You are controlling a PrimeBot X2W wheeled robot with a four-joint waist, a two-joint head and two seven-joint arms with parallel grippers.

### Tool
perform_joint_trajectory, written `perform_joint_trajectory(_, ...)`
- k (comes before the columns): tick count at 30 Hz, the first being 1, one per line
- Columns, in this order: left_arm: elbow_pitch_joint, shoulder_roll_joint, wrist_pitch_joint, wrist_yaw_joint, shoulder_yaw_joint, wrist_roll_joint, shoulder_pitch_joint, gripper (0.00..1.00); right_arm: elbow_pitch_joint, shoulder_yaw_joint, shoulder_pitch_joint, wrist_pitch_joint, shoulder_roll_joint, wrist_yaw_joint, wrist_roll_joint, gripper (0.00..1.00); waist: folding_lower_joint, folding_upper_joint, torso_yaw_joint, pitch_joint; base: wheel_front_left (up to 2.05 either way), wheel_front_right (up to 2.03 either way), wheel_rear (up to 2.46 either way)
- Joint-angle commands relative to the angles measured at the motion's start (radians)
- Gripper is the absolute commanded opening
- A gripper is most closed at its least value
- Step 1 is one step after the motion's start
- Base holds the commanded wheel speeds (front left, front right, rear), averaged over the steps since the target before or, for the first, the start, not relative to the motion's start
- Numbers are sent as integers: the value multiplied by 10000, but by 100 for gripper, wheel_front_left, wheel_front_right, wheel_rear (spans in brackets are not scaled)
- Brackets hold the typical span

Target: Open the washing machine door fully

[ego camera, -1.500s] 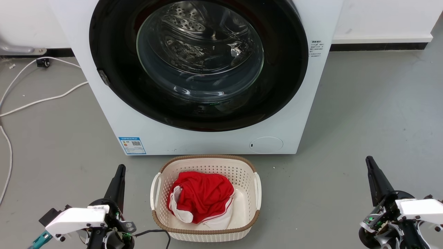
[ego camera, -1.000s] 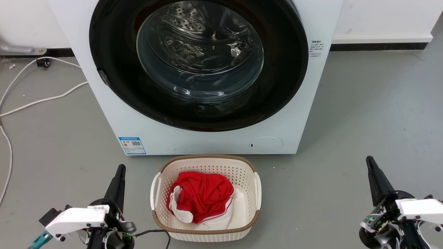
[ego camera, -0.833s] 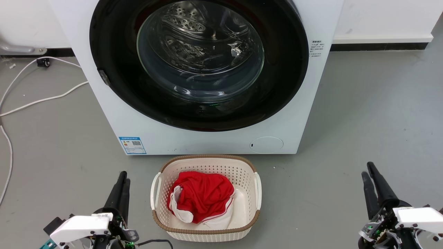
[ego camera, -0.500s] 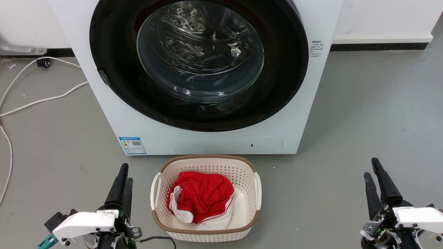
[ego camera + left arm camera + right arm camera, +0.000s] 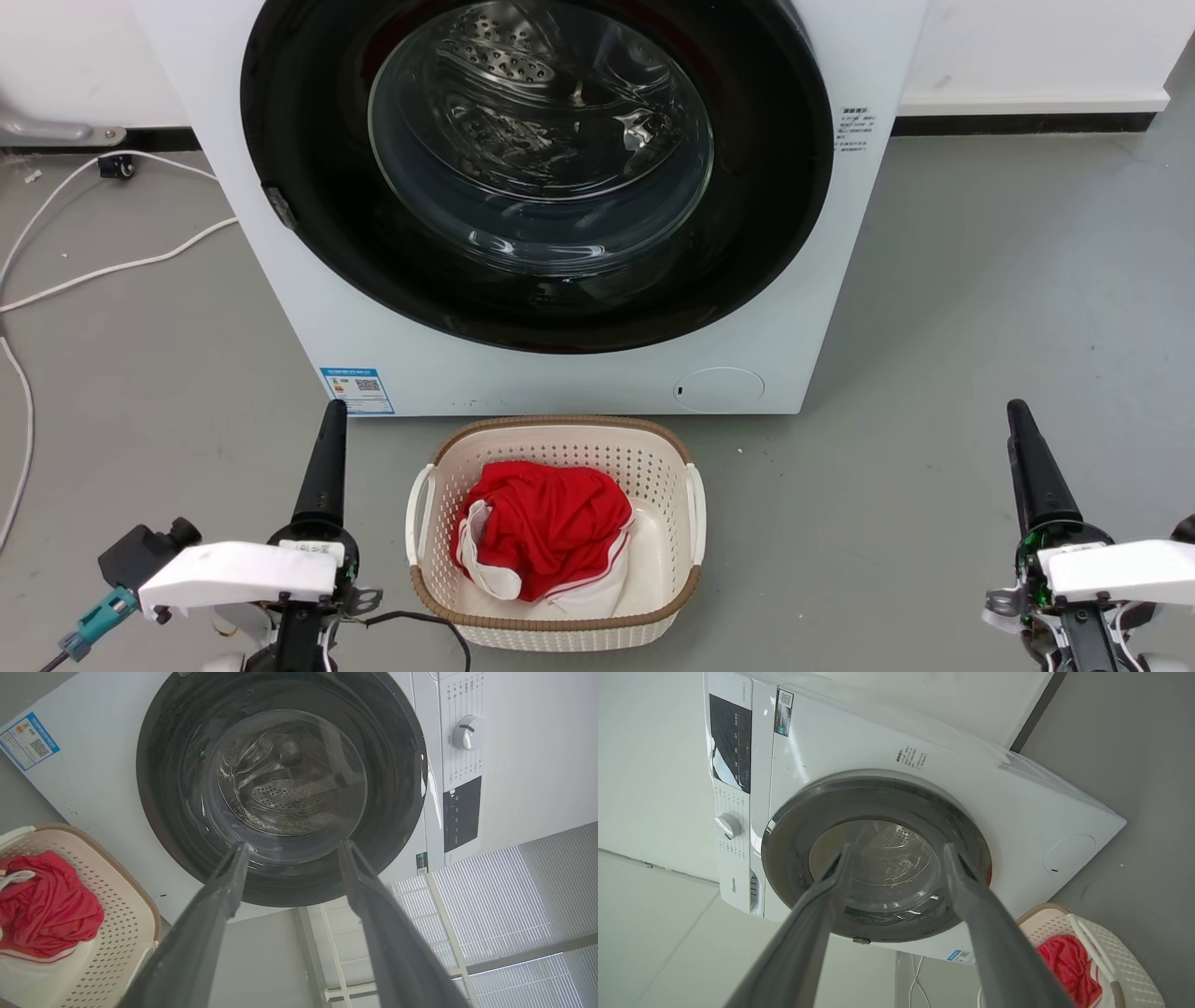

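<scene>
Step in hand is judged to be the approach: no contact with the washing machine door is made yet. The door is noted shut, seated flat against the front of the washing machine, directly ahead and above the grippers. The left gripper is seen low at the left of the cream basket, the right gripper low at the far right; both are well apart from the door. In both wrist views the two fingers are seen spread with a clear gap and nothing between them, so both grippers are recorded as released and empty. The door is seen as a large glossy black disc, nearly as wide as the machine, with a bulging clear glass bowl at its centre through which the perforated steel drum is visible. A small grey tab is noted on the rim at the robot's left; it is taken, as a judgement only, for the pull point, with the hinge presumed opposite. The next move is judged to call for one gripper to be raised to that rim, a finger to be set behind the edge, and the door to be drawn outward along its arc. The basket, holding a red garment, is noted just beside the machine's foot, below the door; clearance of the swing over it is to be watched.
</scene>
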Motion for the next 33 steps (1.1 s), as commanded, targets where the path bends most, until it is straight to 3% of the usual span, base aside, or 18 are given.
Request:
perform_joint_trajectory(1,-277,35,-112,-16,-27,475,-306,100,-313,38,-62,-110,-11,2,-547,100,0,0,4,3,0,0,0)
perform_joint_trajectory(17,-598,30,-691,46,-340,3860,-294,100,-961,554,177,-683,7,2,-4714,100,0,0,36,23,0,0,0)
perform_joint_trajectory(28,-643,27,-1035,187,-562,5728,-301,100,-1072,557,319,-1023,19,2,-6759,100,0,0,45,14,0,0,0)
perform_joint_trajectory(29,-643,26,-1181,221,-654,6563,-346,100,-1098,551,368,-1105,24,2,-7528,100,0,0,45,18,0,0,0)
perform_joint_trajectory(33,-583,33,-1293,265,-690,7203,-371,100,-1105,594,370,-1128,28,2,-8052,100,0,0,39,34,0,0,0)
